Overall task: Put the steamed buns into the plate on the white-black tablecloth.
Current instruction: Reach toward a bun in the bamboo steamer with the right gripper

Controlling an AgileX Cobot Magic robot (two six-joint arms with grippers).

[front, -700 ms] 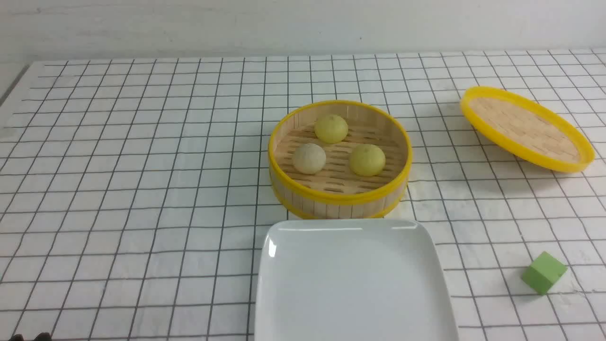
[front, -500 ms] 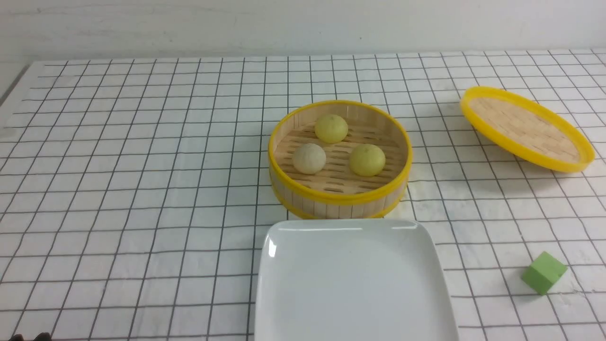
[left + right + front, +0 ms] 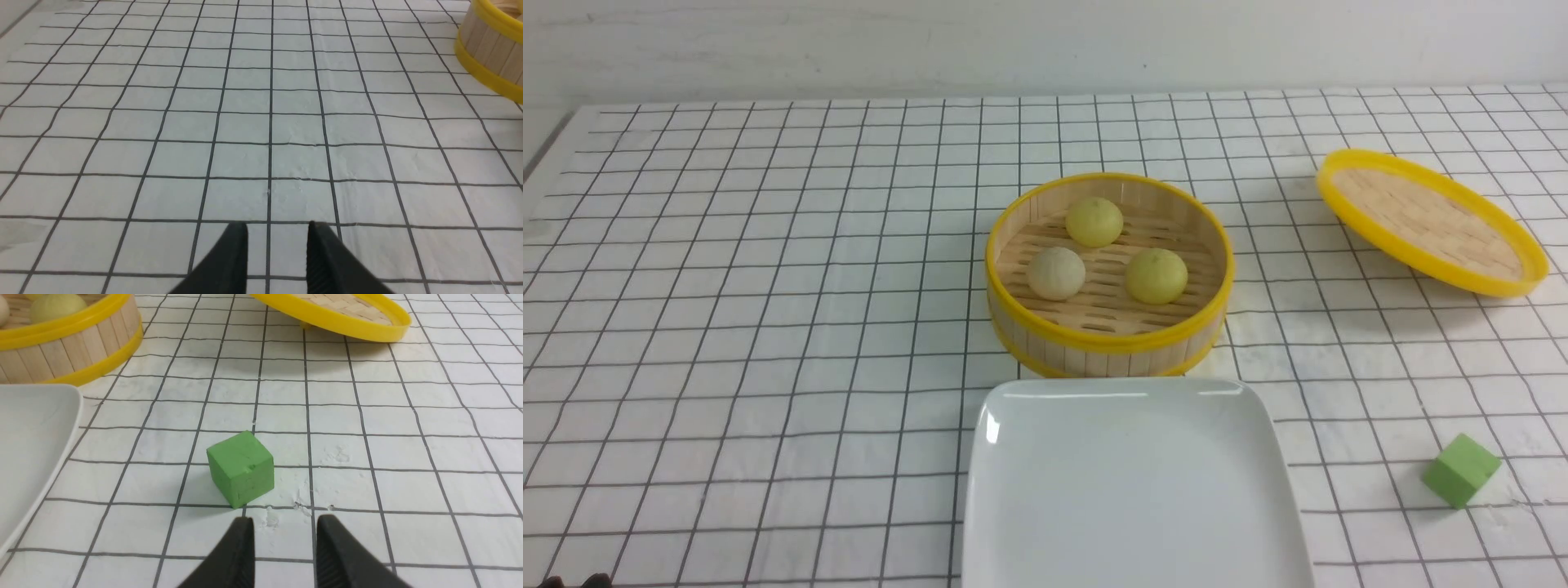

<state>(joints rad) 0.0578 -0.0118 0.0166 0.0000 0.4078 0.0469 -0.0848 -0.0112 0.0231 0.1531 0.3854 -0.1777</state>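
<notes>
Left gripper (image 3: 277, 225): fingers spread, nothing between them, held low over bare white-black tablecloth (image 3: 245, 122). Right gripper (image 3: 286, 518): likewise spread and empty, low over the cloth. Neither arm reaches into the working area in the front view; both are judged parked at the near edge.

Outward from the right gripper:
- Green cube (image 3: 241, 467) sits on the cloth just ahead of the fingertips, not touching them. It is no part of the task and is judged an obstruction to be cleared on any advance.
- Plate (image 3: 24, 428) lies near, toward the left arm's side. It is empty.
- Bamboo steamer (image 3: 1107, 339) stands farther ahead, just beyond the plate's far rim; contact between the two cannot be told.
- Lid (image 3: 1429, 220) lies well ahead, off the steamer, tilted with its woven face up. The basket is therefore open from above.

Outward from the left gripper: bare cloth directly ahead, with the steamer wall well apart toward the right arm's side.

Task items: all three steamed buns sit on the steamer floor, two pale yellow (image 3: 1094, 221) (image 3: 1156, 275) and one beige-white (image 3: 1055, 273), each apart from the others.

Finding: no transfer has begun. The plate's position against the steamer is judged to allow a short carry. The next move calls for a descent over the steamer rim onto one bun.
</notes>
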